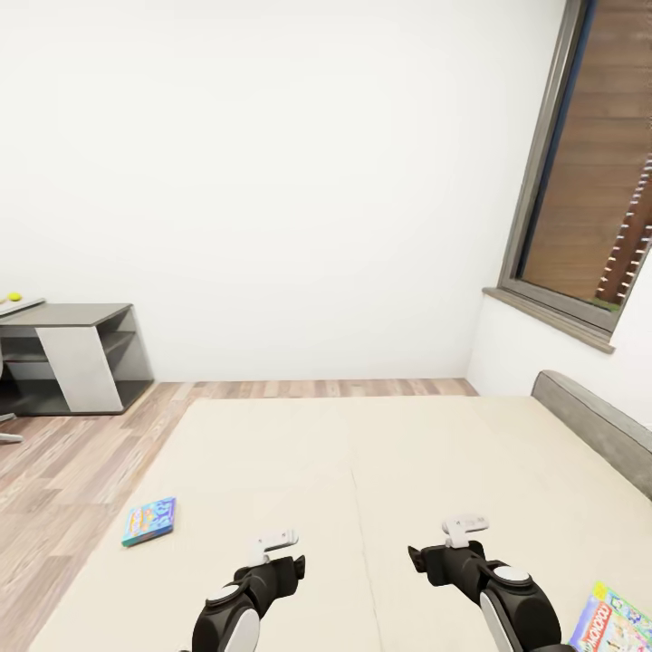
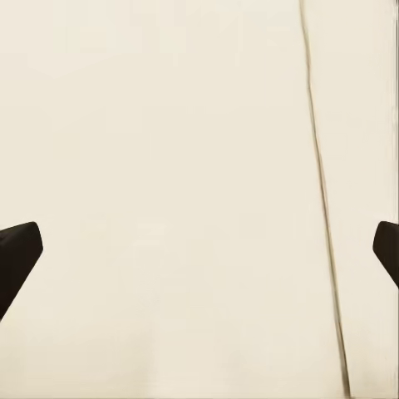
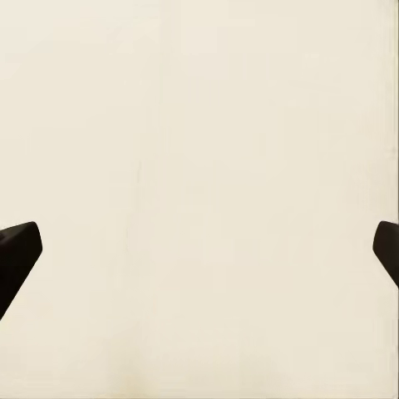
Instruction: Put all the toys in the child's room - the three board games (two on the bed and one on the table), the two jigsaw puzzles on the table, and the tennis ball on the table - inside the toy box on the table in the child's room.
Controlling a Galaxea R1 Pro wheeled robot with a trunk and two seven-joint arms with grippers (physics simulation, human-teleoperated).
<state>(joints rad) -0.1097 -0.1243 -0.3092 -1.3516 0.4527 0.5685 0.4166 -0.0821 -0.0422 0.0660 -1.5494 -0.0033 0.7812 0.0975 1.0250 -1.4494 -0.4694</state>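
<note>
At the far left of the head view, well beyond and to the left of both arms, stood the table [image 1: 77,315] with its grey top and a pale slanted panel, and a small yellow-green tennis ball [image 1: 14,296] rested at its left end beside a pale flat edge that was too cut off to identify. Wood-plank floor [image 1: 63,453] ran between the table and the bed [image 1: 380,471], whose cream cover spread wide under the arms. A light blue board game [image 1: 149,521] lay flat on the bed near its left edge, ahead of and to the left of the left gripper [image 2: 199,249], well apart from it. In the left wrist view that gripper's dark fingers [image 2: 18,258] stood wide apart at the picture's two edges with nothing between them, over bare cover crossed by a thin seam [image 2: 324,208]. The right gripper [image 3: 199,249] looked the same in its wrist view: fingers [image 3: 18,253] spread fully, empty, above plain cream cover. A second board game [image 1: 614,625] with bright cartoon print lay on the bed just to the right of the right arm, partly cut by the picture's edge. Farther right, a grey headboard [image 1: 593,426] ran along the bed beneath a dark-framed window [image 1: 589,163] in the white wall.
</note>
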